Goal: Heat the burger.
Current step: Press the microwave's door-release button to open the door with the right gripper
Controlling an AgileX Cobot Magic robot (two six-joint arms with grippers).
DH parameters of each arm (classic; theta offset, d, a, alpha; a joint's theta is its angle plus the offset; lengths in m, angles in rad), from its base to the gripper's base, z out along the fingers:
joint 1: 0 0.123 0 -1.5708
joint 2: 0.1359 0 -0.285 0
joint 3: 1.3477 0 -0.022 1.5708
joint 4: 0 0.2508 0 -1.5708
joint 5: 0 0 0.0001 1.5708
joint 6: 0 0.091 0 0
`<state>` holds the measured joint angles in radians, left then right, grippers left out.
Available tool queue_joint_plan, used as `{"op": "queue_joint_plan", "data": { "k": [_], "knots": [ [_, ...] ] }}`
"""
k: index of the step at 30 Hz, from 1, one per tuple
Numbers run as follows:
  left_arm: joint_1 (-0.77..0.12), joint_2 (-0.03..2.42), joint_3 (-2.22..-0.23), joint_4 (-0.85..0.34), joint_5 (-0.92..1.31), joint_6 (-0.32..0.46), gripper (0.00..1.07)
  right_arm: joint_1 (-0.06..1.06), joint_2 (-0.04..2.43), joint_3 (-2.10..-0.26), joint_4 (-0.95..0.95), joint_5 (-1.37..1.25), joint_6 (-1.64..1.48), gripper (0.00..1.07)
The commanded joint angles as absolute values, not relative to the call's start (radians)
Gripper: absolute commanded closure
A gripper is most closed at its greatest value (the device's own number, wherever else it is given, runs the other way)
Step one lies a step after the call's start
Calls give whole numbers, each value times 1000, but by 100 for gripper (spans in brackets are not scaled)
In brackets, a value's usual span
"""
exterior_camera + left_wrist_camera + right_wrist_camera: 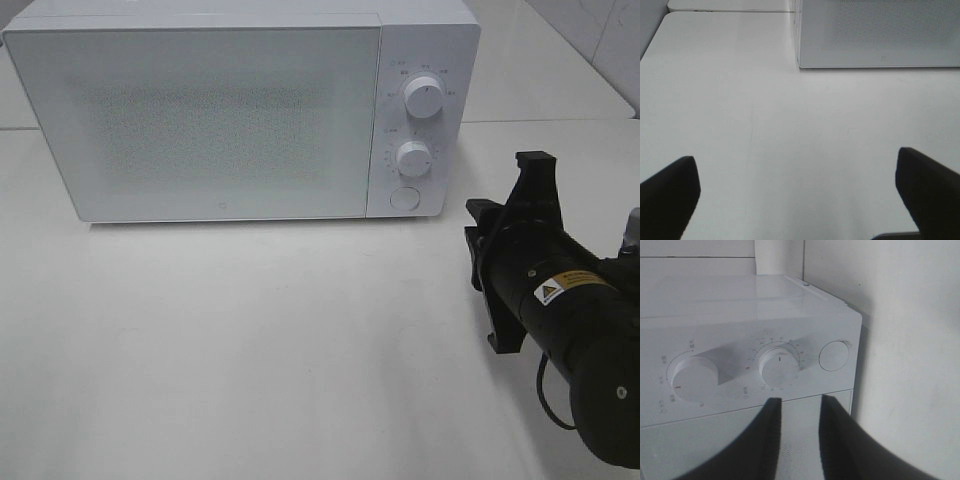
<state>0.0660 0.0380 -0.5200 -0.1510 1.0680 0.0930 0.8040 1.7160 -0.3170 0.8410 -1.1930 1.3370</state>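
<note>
The white tabletop (250, 350) lies bare across the front of the exterior high view, and the burger is not on it. No picture shows the burger at all.

Nearest, the left gripper (795, 159) hangs low over the table with its jaws spread wide and nothing between them. On the right, the black right arm (570, 310) reaches in. The right gripper (800, 400) has its 2 fingers only narrowly parted, holding nothing, and aims at the control panel.

Beyond stands the white microwave (60, 120), its frosted door (200, 120) closed. Right of the door sit 2 dials, the upper dial (425, 97) and the lower dial (413, 157), with a round button (404, 198) beneath them. Pale wall tiles close off the far right corner.

The burger is probably behind that door, but the frosted panel hides the inside, so I cannot tell. I cannot tell which way it points either. As a round stack it would have no long axis across the table, only the upright one through bun, filling and bun, which should be kept vertical.

It should handle as light and soft, with loose layers that shear if tipped. A gentle, wide hold low on opposite sides of the bun seems safest, since a hard squeeze would crush it.
</note>
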Motion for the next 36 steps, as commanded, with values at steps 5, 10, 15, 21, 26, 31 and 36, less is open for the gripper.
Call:
{"op": "queue_joint_plan", "data": {
  "k": [5,10,15,21,26,31,36],
  "knots": [
    [70,38,-517,-159,1070,96,7,806,1714,-323,874,-1160,1362,107],
    [70,38,-517,-159,1070,96,7,802,1714,-325,874,-1098,1351,107],
    [70,38,-517,-159,1070,96,7,802,1766,-358,880,-1108,1336,107],
    [70,38,-517,-159,1070,96,7,798,1844,-415,875,-1101,1351,107],
    [70,38,-517,-159,1070,96,7,751,1886,-465,802,-1062,1358,107],
    [70,38,-517,-159,1070,96,7,697,1915,-533,741,-1010,1357,107],
    [70,38,-517,-159,1070,96,7,646,1962,-620,707,-952,1344,107]
  ]
}}
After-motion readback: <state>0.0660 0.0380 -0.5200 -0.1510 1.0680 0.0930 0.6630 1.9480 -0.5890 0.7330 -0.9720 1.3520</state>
